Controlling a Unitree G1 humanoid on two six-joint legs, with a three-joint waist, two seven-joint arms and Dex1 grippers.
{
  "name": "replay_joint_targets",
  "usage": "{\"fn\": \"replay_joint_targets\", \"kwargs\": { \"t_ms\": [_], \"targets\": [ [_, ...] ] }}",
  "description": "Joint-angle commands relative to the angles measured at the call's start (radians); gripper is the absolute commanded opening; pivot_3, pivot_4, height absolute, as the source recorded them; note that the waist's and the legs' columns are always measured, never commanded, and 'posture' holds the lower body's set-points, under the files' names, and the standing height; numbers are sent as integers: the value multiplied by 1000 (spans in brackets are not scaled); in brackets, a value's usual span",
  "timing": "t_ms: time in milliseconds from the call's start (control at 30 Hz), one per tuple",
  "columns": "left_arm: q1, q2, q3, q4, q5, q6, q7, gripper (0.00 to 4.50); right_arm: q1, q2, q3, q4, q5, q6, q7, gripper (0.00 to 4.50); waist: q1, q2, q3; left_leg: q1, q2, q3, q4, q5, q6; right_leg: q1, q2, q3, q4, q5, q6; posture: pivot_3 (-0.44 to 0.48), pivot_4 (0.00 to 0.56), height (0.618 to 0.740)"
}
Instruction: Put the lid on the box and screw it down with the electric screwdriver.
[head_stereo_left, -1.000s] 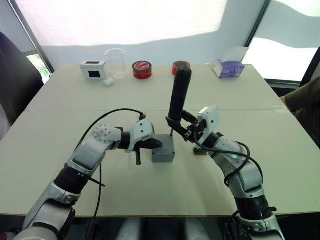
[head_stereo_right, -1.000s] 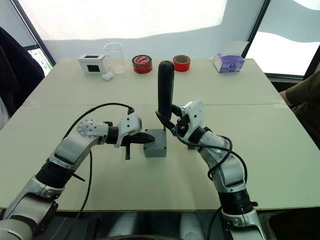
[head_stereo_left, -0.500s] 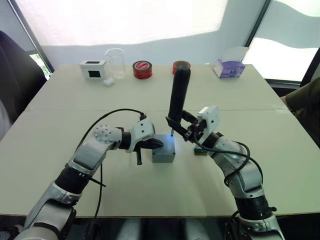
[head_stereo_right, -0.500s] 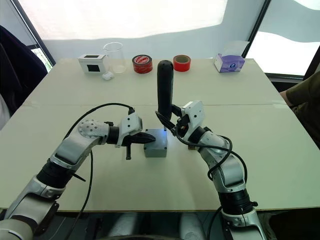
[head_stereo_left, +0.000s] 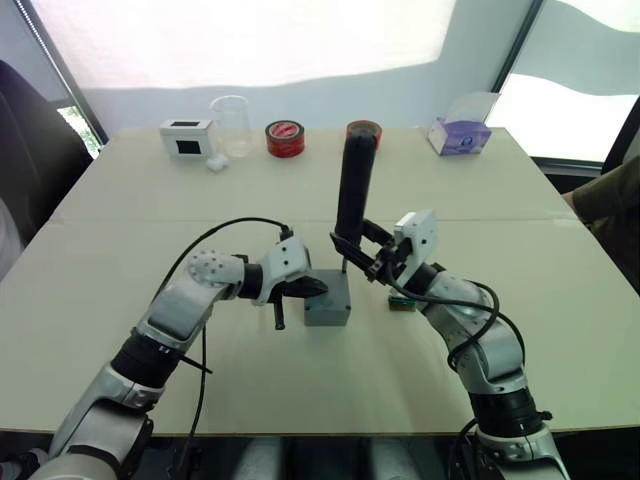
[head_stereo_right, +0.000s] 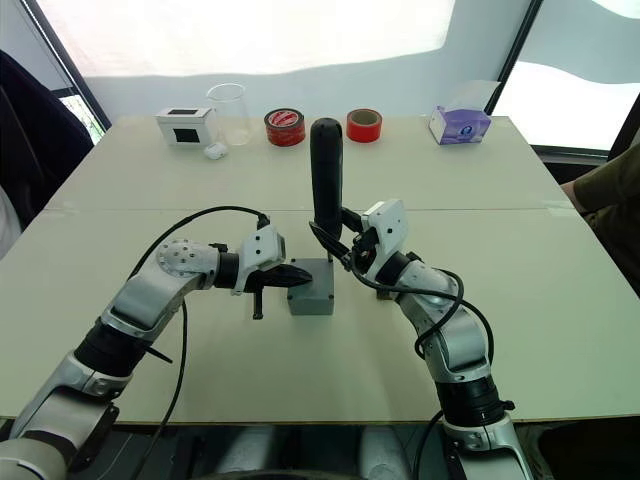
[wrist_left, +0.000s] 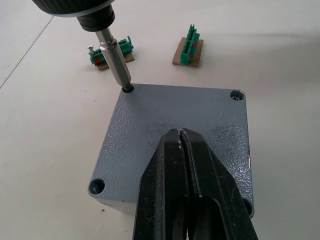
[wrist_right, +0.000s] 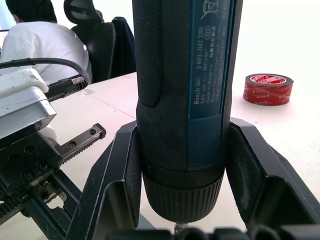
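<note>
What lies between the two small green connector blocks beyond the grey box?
Bare table lies between the two green connector blocks, as the left wrist view shows.

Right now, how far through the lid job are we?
Done: the lid sits on the box. In hand: the right end effector grips the electric screwdriver upright, its bit in one corner hole, while the shut left end effector presses on the lid. Left: two other corner holes in the left wrist view, whose screw state is unclear; the fourth corner is hidden.
</note>
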Motion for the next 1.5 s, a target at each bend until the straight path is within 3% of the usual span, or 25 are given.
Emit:
{"fn": "replay_joint_targets", "kwargs": {
  "t_ms": [33,233,433,567,700,867,1000,1033,1100,1167,1300,1500],
  "targets": [
    [-17,-2,-9,35,23,-18,-8,0,77,0,72,130,-27,101,3,1763,0,0,0,0,0,0,0,0,0,0,0,0,0,0,0,0,150,740],
    [-17,-19,-14,55,27,-35,-1,0,57,-4,36,54,20,143,-8,1763,0,0,0,-1,0,0,-2,0,0,-1,0,0,-1,0,0,0,150,740],
    [2,-27,-23,38,29,-32,1,0,-72,-73,-71,-86,164,314,-5,1763,3,4,4,-9,0,0,-2,0,0,-9,0,0,-1,0,0,0,150,740],
    [10,-31,-25,35,31,-34,0,0,-203,-154,-176,-175,325,481,-10,1763,9,7,8,-25,0,0,3,1,0,-21,0,-1,3,1,0,0,150,740],
    [7,-51,-10,66,34,-67,19,0,-410,-189,-323,-127,488,585,-63,1763,18,13,22,-30,-2,0,5,1,0,-25,-1,-1,3,3,2,0,150,740],
    [18,-101,26,83,-13,-69,27,0,-519,-202,-373,-38,523,608,-96,1763,27,14,23,-37,-2,0,7,2,-1,-31,1,-3,4,6,6,0,150,740],
    [9,-140,134,13,-150,38,44,0,-593,-235,-511,65,631,722,-233,1763,25,14,27,-39,-3,0,9,2,-1,-31,1,-3,4,6,6,0,150,740],
    [6,-134,170,-18,-193,73,42,0,-620,-290,-545,128,686,848,-251,1763,26,14,31,-40,-3,0,10,2,-1,-32,1,-3,5,7,7,0,150,740],
    [12,-70,208,-94,-236,118,6,0,-581,-542,-475,208,706,1130,-139,1763,30,17,40,-43,-3,0,11,3,-1,-34,1,-3,6,8,7,0,150,740],
    [25,-24,205,-158,-256,141,-18,0,-529,-668,-430,258,681,1224,-104,1763,41,16,41,-52,-3,-3,16,3,-2,-39,2,-5,5,8,7,0,150,740],
    [61,44,161,-275,-281,170,-58,0,-451,-798,-297,368,566,1255,-99,1763,20,21,44,-57,-3,0,20,3,-3,-41,1,-4,2,8,7,0,150,740],
    [90,80,127,-323,-263,159,-58,0,-392,-862,-187,444,482,1251,-27,1763,4,25,51,-56,-4,3,24,1,3,-41,3,-4,5,11,12,0,150,740]
  ]
}}
